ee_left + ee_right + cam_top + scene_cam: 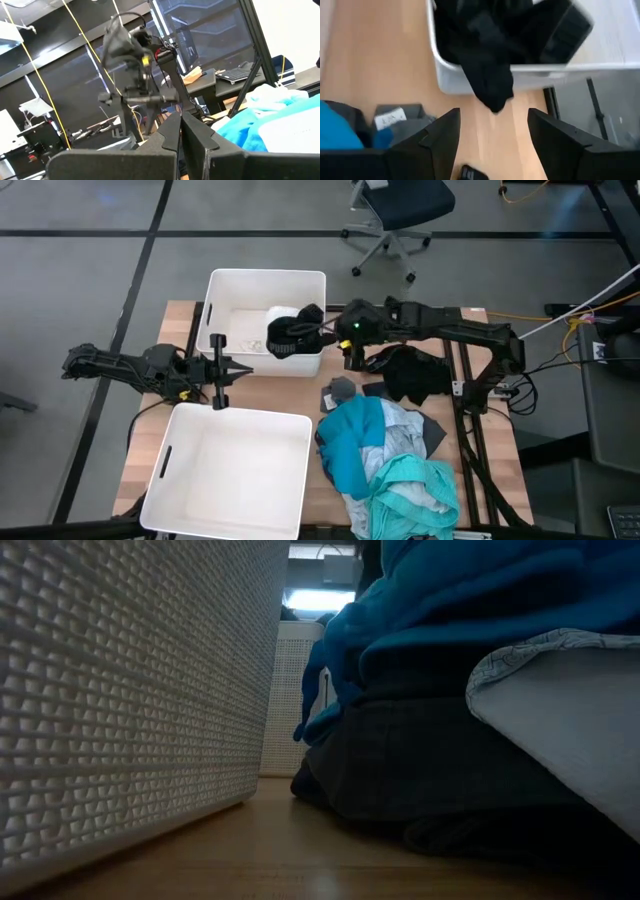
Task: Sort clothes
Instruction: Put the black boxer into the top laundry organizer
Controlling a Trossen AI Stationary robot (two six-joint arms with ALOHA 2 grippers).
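At far table edge: right gripper (347,352) fingers spread, empty, beside far bin (225,288). Black garment (293,330) draped over bin rim. Clothes (385,448) heaped near right edge; soft, light, limp; pinch bunched fold.

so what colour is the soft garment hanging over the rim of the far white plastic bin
Black. The soft garment draped over the white plastic bin's rim shows best in the right wrist view.

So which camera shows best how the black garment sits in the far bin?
Right wrist view: the black garment drapes over the far bin's rim. High view shows it smaller; the other views miss it.
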